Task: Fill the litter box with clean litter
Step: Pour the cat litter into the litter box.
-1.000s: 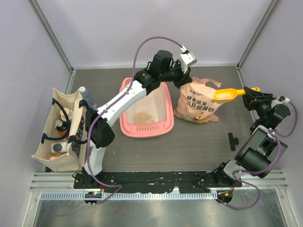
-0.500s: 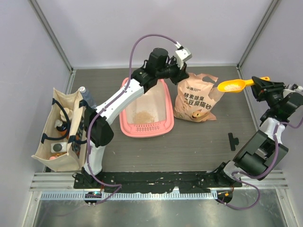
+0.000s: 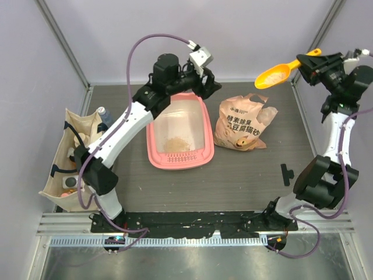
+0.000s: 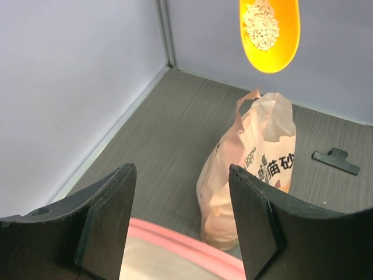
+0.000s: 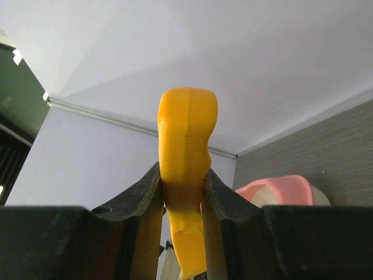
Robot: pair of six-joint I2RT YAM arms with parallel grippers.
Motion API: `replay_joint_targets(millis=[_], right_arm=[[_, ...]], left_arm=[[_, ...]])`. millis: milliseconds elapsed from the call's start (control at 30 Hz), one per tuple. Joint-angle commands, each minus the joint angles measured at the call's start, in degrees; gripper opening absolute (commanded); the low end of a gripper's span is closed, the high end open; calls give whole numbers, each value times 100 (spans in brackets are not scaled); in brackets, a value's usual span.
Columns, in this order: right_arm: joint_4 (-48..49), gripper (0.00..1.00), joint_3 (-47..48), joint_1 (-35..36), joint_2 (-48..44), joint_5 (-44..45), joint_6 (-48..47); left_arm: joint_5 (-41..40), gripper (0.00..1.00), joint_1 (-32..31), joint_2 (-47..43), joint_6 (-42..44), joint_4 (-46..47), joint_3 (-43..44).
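The pink litter box [image 3: 150, 140] lies at the table's middle with a small pile of clean litter [image 3: 173, 143] on its whitish floor. My left gripper [image 3: 211, 87] hangs open and empty over the box's far right corner; in the left wrist view its fingers [image 4: 111, 210] frame the pink rim [image 4: 192, 245] and the peach bag [image 4: 256, 175]. My right gripper [image 3: 306, 61] is shut on the handle of the yellow-orange scoop [image 3: 274, 74], held high at the back right, above the bag [image 3: 242, 123]. Granules [image 4: 260, 23] sit in the scoop's bowl [image 4: 269, 52]. The handle [image 5: 185, 151] is pinched between the right fingers.
A beige tote bag [image 3: 76, 160] with bottles stands at the left edge. A black clip [image 3: 286, 174] lies on the table at the right [image 4: 335, 160]. Walls and metal posts close in the back and sides.
My left gripper let go of the bag's top, opened and swung left over the box's far end. The right arm raised the loaded scoop higher and slightly left.
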Motion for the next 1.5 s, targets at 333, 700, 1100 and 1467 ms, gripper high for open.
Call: replay_joint_targets(millis=[333, 700, 1100, 1467], right_arm=[[-1162, 1, 2245, 3064, 2081, 263, -1090], [-2457, 1, 3000, 4585, 2945, 1200, -3900], [-3053, 1, 2424, 5877, 2268, 2882, -8174], [-2516, 1, 2421, 6036, 1653, 2918, -8589]], left_arm=[[-702, 69, 638, -2242, 744, -864, -1873], [-1002, 69, 717, -2945, 937, -820, -2568], [-870, 70, 717, -3403, 990, -434, -3183], [-344, 70, 726, -3262, 674, -64, -3368]])
